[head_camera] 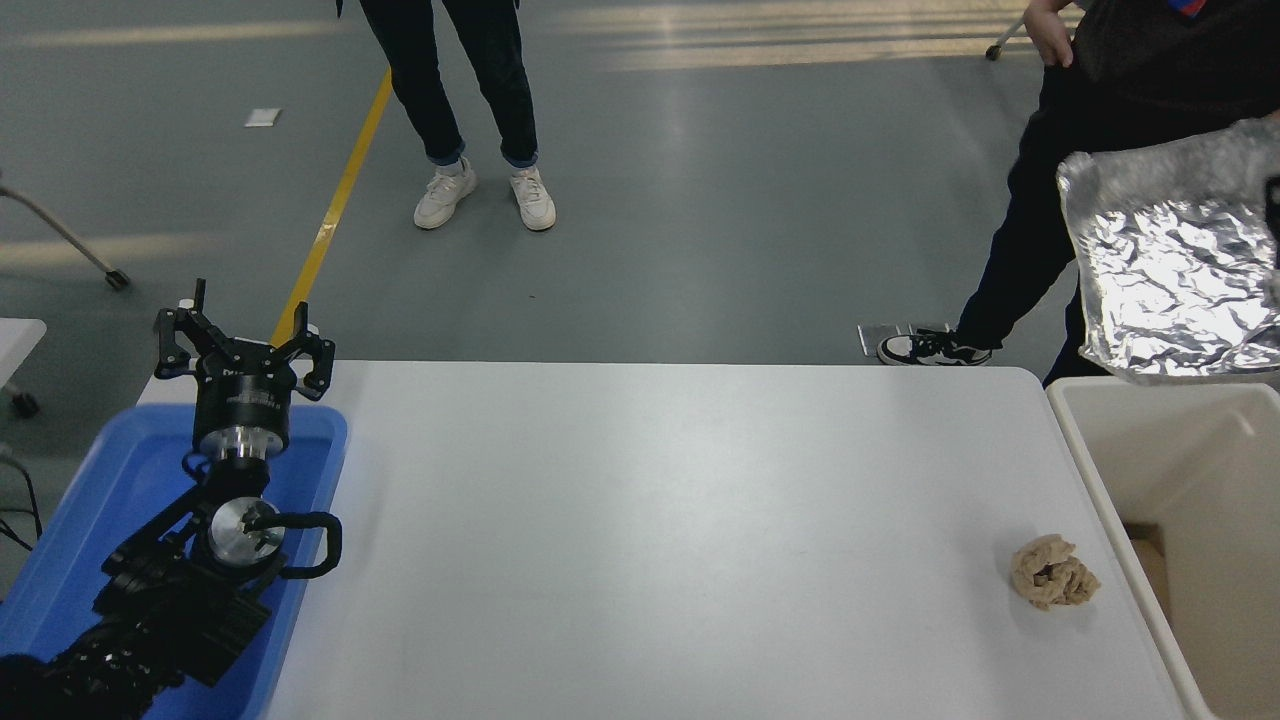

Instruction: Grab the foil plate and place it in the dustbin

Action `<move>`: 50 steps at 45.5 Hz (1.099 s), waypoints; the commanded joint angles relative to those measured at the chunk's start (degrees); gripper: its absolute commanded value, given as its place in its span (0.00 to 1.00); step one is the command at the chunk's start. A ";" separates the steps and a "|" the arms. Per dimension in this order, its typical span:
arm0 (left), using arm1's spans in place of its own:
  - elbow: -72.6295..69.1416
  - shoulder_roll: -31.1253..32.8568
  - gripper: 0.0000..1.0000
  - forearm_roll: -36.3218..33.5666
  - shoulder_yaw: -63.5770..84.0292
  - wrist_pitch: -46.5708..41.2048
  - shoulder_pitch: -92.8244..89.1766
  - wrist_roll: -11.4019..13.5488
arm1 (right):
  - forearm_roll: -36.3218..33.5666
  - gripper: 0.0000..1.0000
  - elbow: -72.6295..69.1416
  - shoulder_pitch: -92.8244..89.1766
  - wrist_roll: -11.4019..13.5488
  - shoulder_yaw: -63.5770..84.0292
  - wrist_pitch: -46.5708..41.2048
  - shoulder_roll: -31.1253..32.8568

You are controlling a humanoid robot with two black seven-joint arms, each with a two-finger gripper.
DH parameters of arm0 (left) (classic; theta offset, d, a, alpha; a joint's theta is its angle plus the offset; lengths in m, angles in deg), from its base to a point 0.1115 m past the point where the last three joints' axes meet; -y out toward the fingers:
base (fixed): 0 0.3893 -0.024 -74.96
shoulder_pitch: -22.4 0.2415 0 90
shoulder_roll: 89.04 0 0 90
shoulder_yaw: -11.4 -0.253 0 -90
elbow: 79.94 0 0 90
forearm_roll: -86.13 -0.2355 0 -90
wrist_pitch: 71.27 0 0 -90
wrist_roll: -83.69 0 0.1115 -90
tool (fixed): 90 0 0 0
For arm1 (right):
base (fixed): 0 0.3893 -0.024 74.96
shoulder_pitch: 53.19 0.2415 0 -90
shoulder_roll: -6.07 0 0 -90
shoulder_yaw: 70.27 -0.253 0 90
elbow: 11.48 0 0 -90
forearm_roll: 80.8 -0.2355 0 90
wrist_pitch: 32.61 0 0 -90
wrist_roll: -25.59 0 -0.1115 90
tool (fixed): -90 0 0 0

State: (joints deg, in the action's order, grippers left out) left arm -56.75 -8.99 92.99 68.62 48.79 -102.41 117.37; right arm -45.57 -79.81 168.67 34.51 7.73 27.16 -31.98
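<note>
White table (640,520) stands on grey floor (700,220).

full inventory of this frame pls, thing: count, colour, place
foil plate: 1, shiny silver, crinkled, in the air at the right edge, above the dustbin
dustbin: 1, cream, beside the table's right end
paper wad: 1, tan, on the table near its right edge
table: 1, white, centre
blue tray: 1, blue, table's left end
people: 2, dark trousers, on the floor beyond the table
left gripper: 1, black, open, parked over the blue tray
right gripper: barely a dark sliver at the right edge, state unclear
</note>
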 commanded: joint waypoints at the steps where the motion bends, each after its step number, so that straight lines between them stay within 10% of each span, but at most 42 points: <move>1: 0.01 0.01 0.99 0.08 0.00 0.00 0.01 0.07 | 9.87 0.00 15.40 -24.96 -2.68 -3.72 13.77 8.87; 12: 0.01 0.01 0.99 0.17 0.00 0.00 0.01 0.16 | 4.33 0.00 23.31 -58.98 -1.27 -29.63 21.96 8.44; 21: 0.01 0.01 0.99 0.17 0.00 0.00 0.01 0.16 | 0.91 0.00 40.79 -82.28 -1.09 -46.52 30.22 -4.20; 50: 0.01 0.01 0.99 0.17 0.00 0.00 0.01 0.16 | -8.42 0.00 49.43 -91.17 -1.01 -47.85 34.53 -19.16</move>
State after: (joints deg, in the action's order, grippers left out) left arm -56.74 -8.98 93.16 68.61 48.76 -102.40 117.53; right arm -52.81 -31.14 79.86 33.47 -39.16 59.82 -47.70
